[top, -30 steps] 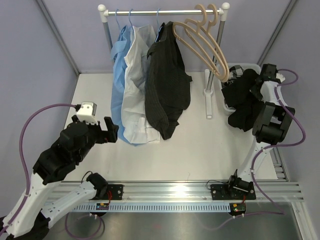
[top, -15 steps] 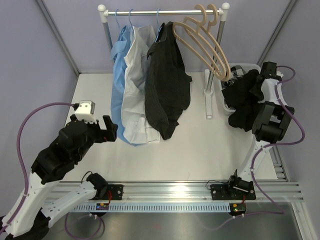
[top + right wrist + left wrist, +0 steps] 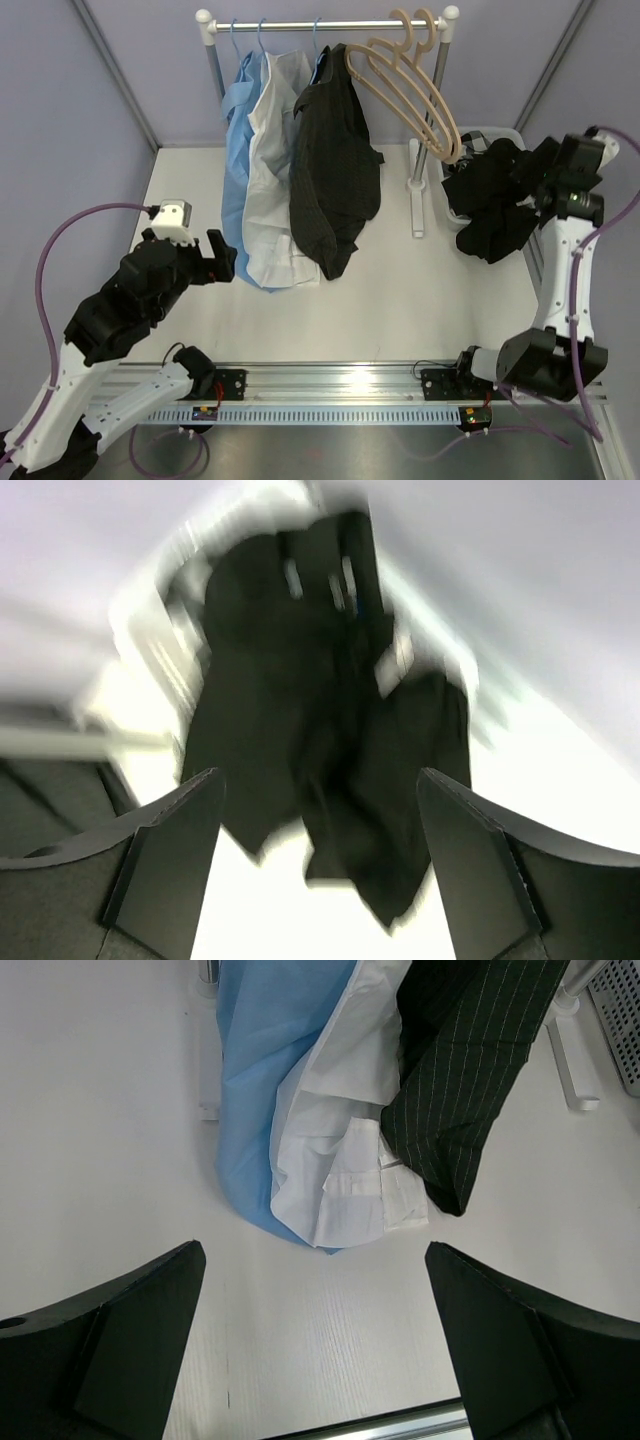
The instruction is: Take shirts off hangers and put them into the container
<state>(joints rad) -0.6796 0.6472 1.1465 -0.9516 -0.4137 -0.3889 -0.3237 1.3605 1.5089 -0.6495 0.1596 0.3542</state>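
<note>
A black shirt lies bunched in the white container at the right, part of it draped over the near rim onto the table. My right gripper hovers open just right of it, holding nothing; its blurred wrist view shows the black shirt beyond the open gripper. Two bare wooden hangers hang on the rod. Light blue, white and dark grey pinstriped shirts hang on blue hangers. My left gripper is open beside their hems.
The rack's right post stands on a white foot between the hanging shirts and the container. In the left wrist view the open gripper faces the shirt hems over bare table. Purple walls close in on both sides.
My right gripper opened and let go of the black shirt, and the arm swung up and out to the right. The shirt stayed in the container. The left arm barely moved.
</note>
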